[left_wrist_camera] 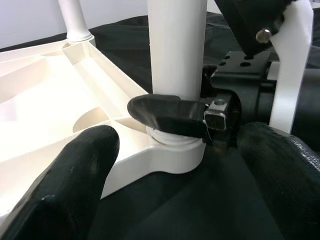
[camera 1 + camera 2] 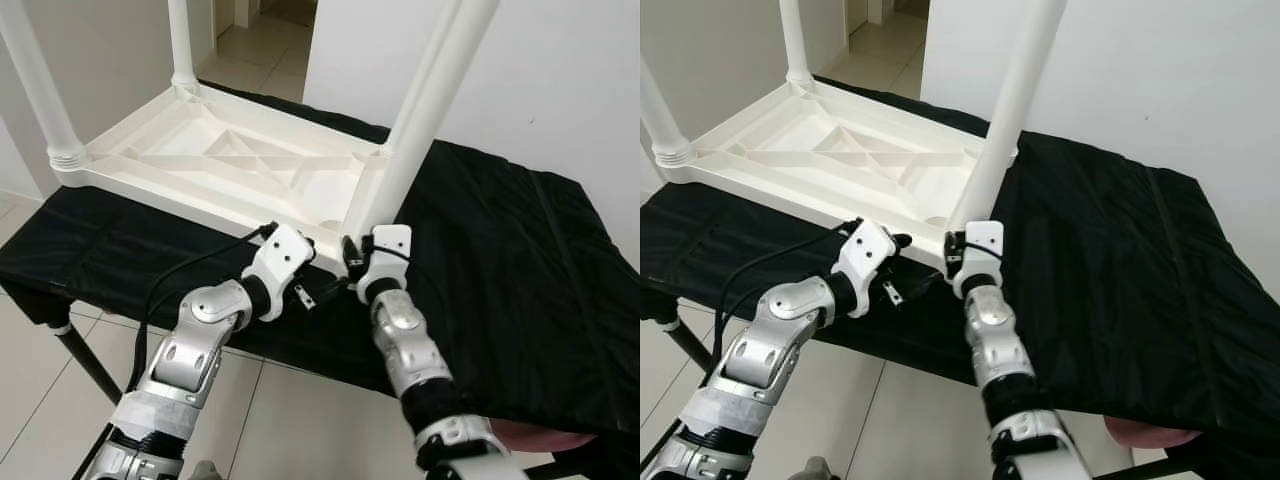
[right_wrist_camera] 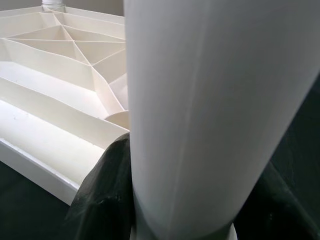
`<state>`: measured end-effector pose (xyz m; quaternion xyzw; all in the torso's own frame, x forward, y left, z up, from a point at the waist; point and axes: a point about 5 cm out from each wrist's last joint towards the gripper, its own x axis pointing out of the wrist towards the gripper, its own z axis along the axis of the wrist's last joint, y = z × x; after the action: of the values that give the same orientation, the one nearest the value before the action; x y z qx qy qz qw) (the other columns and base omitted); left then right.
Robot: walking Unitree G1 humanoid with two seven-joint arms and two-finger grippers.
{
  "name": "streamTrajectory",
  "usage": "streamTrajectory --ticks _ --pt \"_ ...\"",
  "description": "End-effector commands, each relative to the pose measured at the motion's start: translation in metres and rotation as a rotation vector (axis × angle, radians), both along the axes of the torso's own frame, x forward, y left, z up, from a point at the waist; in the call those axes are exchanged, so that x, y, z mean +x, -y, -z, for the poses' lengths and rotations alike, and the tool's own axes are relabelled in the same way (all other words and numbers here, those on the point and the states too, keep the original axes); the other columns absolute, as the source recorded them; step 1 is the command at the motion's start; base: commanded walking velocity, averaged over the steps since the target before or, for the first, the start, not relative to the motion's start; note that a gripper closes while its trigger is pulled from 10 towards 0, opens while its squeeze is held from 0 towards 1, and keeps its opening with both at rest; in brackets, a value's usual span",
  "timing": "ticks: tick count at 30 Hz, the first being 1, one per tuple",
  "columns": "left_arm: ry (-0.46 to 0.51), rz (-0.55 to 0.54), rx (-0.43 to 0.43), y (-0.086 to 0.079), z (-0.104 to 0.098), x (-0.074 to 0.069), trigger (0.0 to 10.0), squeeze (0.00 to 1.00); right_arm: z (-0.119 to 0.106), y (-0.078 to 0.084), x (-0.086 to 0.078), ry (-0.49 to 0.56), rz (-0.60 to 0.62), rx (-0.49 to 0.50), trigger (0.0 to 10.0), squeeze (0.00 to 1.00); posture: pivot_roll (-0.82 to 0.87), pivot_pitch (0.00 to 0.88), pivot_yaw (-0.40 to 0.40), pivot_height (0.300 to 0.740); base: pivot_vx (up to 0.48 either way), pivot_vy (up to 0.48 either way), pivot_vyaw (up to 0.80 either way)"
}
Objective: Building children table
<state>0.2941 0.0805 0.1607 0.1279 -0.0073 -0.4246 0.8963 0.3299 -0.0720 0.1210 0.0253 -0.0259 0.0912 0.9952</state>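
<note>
A white plastic children's table [image 2: 230, 160] lies upside down on a black-covered bench [image 2: 500, 250], its legs pointing up. My right gripper [image 2: 356, 250] is shut on the base of the near right leg [image 2: 410, 130], where the leg meets the corner socket. In the right wrist view its black fingers [image 3: 100, 200] flank the leg [image 3: 210, 110]. My left gripper [image 2: 272, 233] hovers open just left of that corner, close to the tabletop's near edge. In the left wrist view, its fingers [image 1: 75, 175] stand wide apart in front of the socket [image 1: 175, 155].
Other legs rise at the near left corner [image 2: 35, 85] and the back [image 2: 180, 45]. The bench's front edge runs just below my arms, with tiled floor [image 2: 290, 420] beneath. A white wall [image 2: 560, 80] stands behind on the right.
</note>
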Motion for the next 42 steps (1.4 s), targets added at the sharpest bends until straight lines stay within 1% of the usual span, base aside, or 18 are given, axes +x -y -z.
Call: streamTrajectory --ticks 1,4,5,7,8,10,15,16,17,18,20,23,26,29,31,33,37,42 --pt "0.046 -0.144 -0.013 -0.001 -0.001 0.006 10.0 0.0 0.004 -0.008 -0.006 -0.013 -0.051 -0.056 10.0 0.0 0.06 0.0 -0.166 0.74 0.0 0.0 0.0" --pt "0.047 -0.14 -0.016 0.0 -0.001 0.005 10.0 0.0 0.003 -0.001 -0.005 -0.022 -0.018 -0.043 10.0 0.0 0.06 0.0 -0.168 0.74 0.0 0.0 0.0" --pt "0.046 -0.138 -0.018 0.001 -0.001 0.005 10.0 0.0 0.002 0.003 -0.005 -0.026 0.01 -0.045 10.0 0.86 0.06 0.0 -0.168 0.74 0.0 0.0 0.0" --pt "0.046 -0.138 -0.018 0.001 -0.001 0.005 10.0 0.0 0.002 0.003 -0.005 -0.026 0.01 -0.045 10.0 0.86 0.06 0.0 -0.168 0.74 0.0 0.0 0.0" --pt "0.045 -0.138 -0.019 0.0 -0.001 0.005 10.0 0.0 0.001 0.004 -0.005 -0.026 0.024 -0.037 10.0 1.0 0.06 0.0 -0.169 0.74 0.0 0.0 0.0" --pt "0.045 -0.138 -0.018 0.0 -0.001 0.005 10.0 0.0 0.0 0.006 -0.005 -0.027 0.028 -0.024 10.0 1.0 0.07 0.0 -0.171 0.74 0.0 0.0 0.0" --pt "0.049 -0.12 -0.011 -0.001 0.0 0.002 10.0 0.0 -0.003 0.025 0.0 -0.025 0.004 0.008 10.0 1.0 0.06 0.0 -0.168 0.74 0.0 0.0 0.0" --pt "0.056 -0.109 -0.008 0.0 0.0 0.0 10.0 0.0 -0.001 0.031 0.001 -0.04 -0.042 0.005 10.0 0.92 0.06 0.0 -0.168 0.74 0.0 0.0 0.0" --pt "0.061 -0.101 -0.005 0.0 0.0 0.0 10.0 0.0 0.0 0.033 0.001 -0.052 -0.075 0.002 10.0 0.92 0.06 0.0 -0.168 0.74 0.0 0.0 0.0" --pt "0.06 -0.09 -0.006 0.001 0.0 -0.001 10.0 0.0 0.001 0.038 0.002 -0.051 -0.118 -0.028 10.0 0.0 0.06 0.0 -0.167 0.74 0.0 0.0 0.0" --pt "0.059 -0.084 -0.008 0.001 0.0 -0.002 10.0 0.0 0.001 0.041 0.002 -0.05 -0.142 -0.051 10.0 0.0 0.06 0.0 -0.167 0.74 0.0 0.0 0.0" --pt "0.062 -0.046 -0.003 0.001 -0.001 -0.007 10.0 0.0 0.0 0.053 0.002 -0.021 -0.255 -0.08 10.0 0.0 0.06 0.0 -0.166 0.74 0.0 0.0 0.0" --pt "0.056 -0.017 0.0 0.001 -0.002 -0.01 10.0 0.0 -0.001 0.061 0.004 -0.01 -0.322 -0.101 10.0 0.0 0.07 0.0 -0.164 0.74 0.0 0.0 0.0" --pt "0.053 0.009 0.0 0.0 -0.003 -0.013 10.0 0.0 -0.002 0.068 0.007 -0.007 -0.363 -0.114 10.0 0.0 0.07 0.0 -0.162 0.74 0.0 0.0 0.0" --pt "0.053 0.009 0.0 0.0 -0.003 -0.013 10.0 0.0 -0.002 0.068 0.007 -0.007 -0.363 -0.114 10.0 0.0 0.07 0.0 -0.162 0.74 0.0 0.0 0.0" --pt "0.046 0.048 0.004 0.001 -0.002 -0.018 10.0 0.0 -0.002 0.071 0.013 -0.017 -0.421 -0.12 10.0 0.0 0.07 0.0 -0.152 0.74 0.0 0.0 0.0" --pt "0.027 0.104 0.017 0.003 0.0 -0.026 10.0 0.0 -0.004 0.063 0.024 -0.032 -0.504 -0.147 10.0 0.0 0.08 0.0 -0.141 0.74 0.0 0.0 0.0" --pt "0.024 0.11 0.019 0.003 0.0 -0.026 10.0 0.0 -0.005 0.06 0.027 -0.037 -0.516 -0.134 10.0 0.0 0.08 0.0 -0.141 0.74 0.0 0.0 0.0"
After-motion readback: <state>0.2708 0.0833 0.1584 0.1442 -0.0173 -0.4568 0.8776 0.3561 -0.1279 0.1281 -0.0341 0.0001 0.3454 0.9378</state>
